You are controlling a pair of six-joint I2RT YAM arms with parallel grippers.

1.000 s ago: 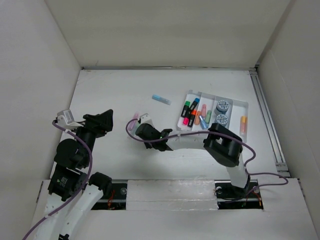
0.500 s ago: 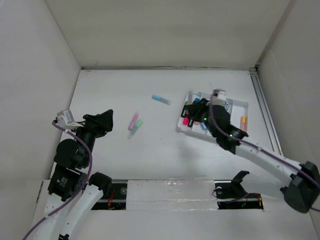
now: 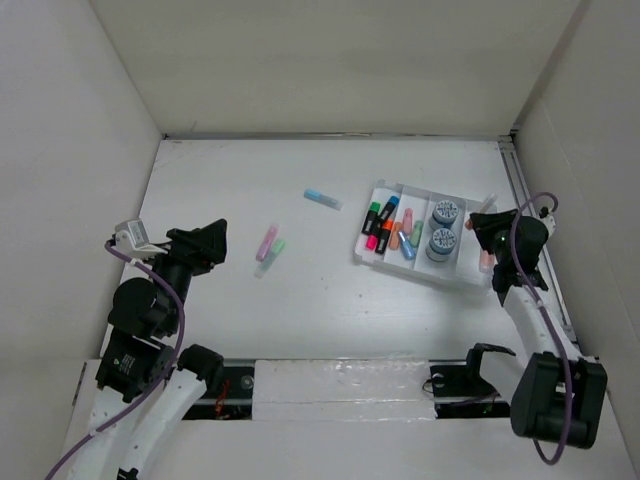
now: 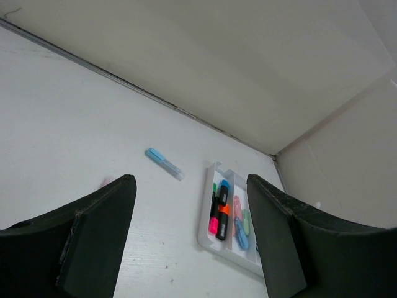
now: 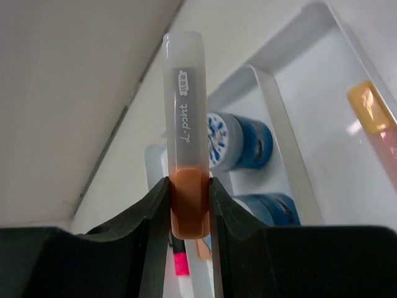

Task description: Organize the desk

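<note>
Your right claw grips an orange pen above the tray at right, left claw wide and empty; blue pen, pink pen and green pen lie loose on the tabletop.

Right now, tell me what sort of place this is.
Probably a robot test cell: the white desk is boxed in by white panels, the left arm and right arm are bolted at its near edge, and a tray holds highlighters.
</note>
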